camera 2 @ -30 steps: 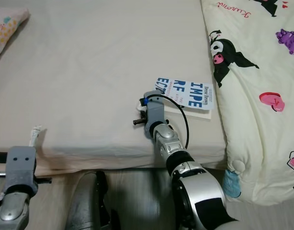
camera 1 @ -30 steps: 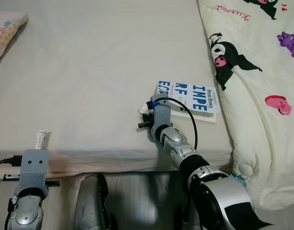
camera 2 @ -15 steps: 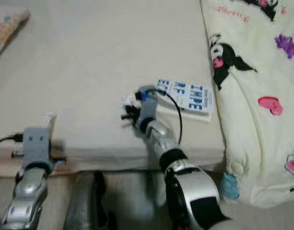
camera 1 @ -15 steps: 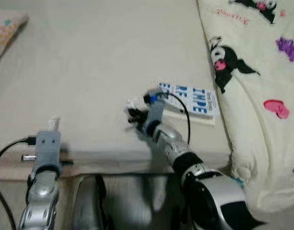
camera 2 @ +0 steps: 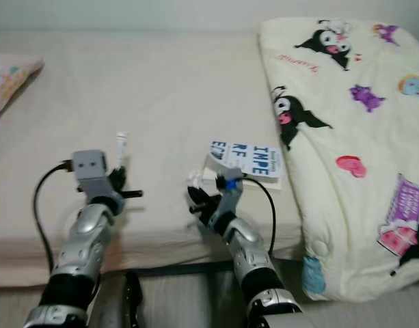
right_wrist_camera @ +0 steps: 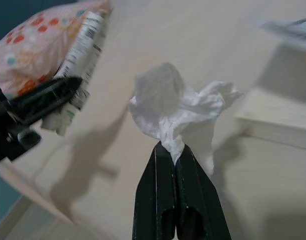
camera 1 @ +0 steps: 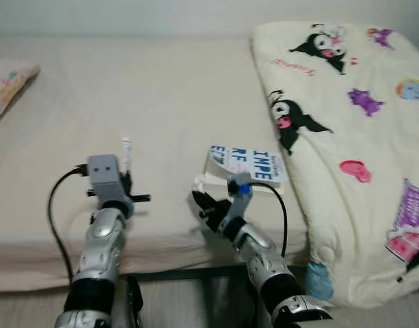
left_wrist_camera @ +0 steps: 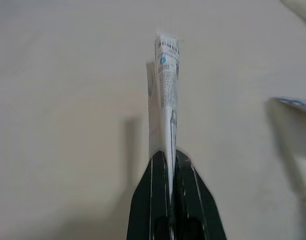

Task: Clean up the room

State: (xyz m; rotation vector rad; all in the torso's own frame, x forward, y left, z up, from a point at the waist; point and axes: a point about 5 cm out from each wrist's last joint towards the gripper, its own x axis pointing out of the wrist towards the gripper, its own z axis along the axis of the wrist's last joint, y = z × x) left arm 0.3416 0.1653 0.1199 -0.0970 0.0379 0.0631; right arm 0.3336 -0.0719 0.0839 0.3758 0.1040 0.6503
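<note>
Both my arms have lifted above the bed (camera 1: pixel 161 102) since a second ago. The book (camera 1: pixel 247 164) lies just beyond my right gripper (right_wrist_camera: pixel 173 150), clamped on a crumpled tissue (right_wrist_camera: pixel 180 107). My left gripper (left_wrist_camera: pixel 168 160) pinches what looks like a folded paper wrapper (left_wrist_camera: pixel 165 90).

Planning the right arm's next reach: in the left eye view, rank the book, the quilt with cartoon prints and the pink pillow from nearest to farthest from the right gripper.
1. Book: on the bed just beyond the right gripper, which is shut on a crumpled tissue.
2. Quilt with cartoon prints: further out, on the robot's right.
3. Pink pillow: farthest, at the bed's far left edge.
</note>
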